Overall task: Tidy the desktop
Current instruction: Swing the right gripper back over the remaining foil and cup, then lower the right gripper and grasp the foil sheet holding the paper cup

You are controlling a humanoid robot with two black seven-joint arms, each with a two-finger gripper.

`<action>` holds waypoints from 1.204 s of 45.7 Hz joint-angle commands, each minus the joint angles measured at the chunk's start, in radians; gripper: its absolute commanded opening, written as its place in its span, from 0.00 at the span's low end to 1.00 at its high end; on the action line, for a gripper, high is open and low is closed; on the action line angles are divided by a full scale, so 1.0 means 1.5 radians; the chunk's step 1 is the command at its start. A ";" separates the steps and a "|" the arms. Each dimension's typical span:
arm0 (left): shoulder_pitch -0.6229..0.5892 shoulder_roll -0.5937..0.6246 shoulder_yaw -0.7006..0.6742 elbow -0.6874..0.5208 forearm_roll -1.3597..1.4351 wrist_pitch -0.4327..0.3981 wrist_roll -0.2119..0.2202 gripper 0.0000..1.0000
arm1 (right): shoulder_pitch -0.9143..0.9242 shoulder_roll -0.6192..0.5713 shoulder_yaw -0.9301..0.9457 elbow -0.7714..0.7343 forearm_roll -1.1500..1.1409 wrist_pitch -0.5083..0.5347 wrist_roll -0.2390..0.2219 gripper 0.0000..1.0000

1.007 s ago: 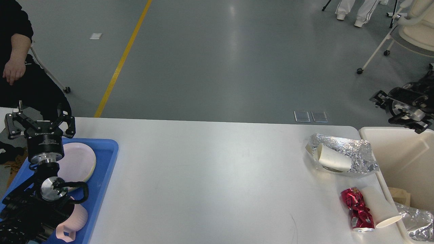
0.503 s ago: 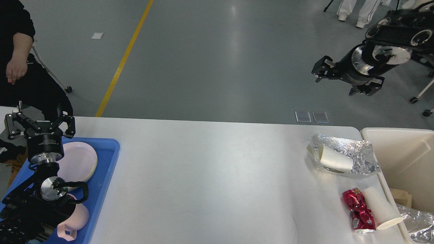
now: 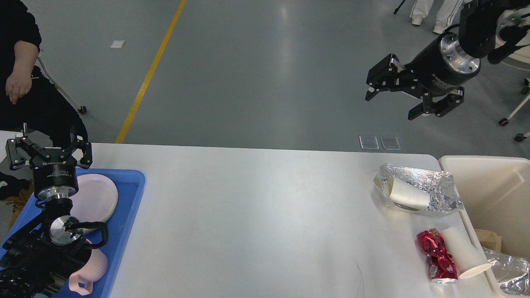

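The white desktop (image 3: 256, 215) fills the middle of the view. At its right end lie a crumpled silver foil tray (image 3: 434, 186) with a paper cup (image 3: 405, 195) on its side in it, a crushed red can (image 3: 437, 256) and a second paper cup (image 3: 463, 252) lying beside the can. My left gripper (image 3: 49, 148) is open and empty, raised above the blue tray (image 3: 128, 207) at the left end. My right gripper (image 3: 393, 97) is open and empty, high in the air above and beyond the foil tray.
The blue tray holds stacked pale plates (image 3: 97, 198) and a pink cup (image 3: 89, 269). A cream bin (image 3: 492, 190) stands off the right table end with foil (image 3: 511, 273) and cardboard inside. A seated person (image 3: 20, 78) is at the far left. A wheeled chair (image 3: 513, 120) stands at the far right.
My right arm has swung up from low beside the bin to high over the table's right end, and its gripper has moved up and left since half a second ago. My left arm has not moved.
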 commanded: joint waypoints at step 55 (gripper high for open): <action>0.000 0.000 0.000 0.000 -0.001 0.000 0.000 0.96 | -0.578 0.122 0.003 -0.376 0.004 -0.331 0.002 1.00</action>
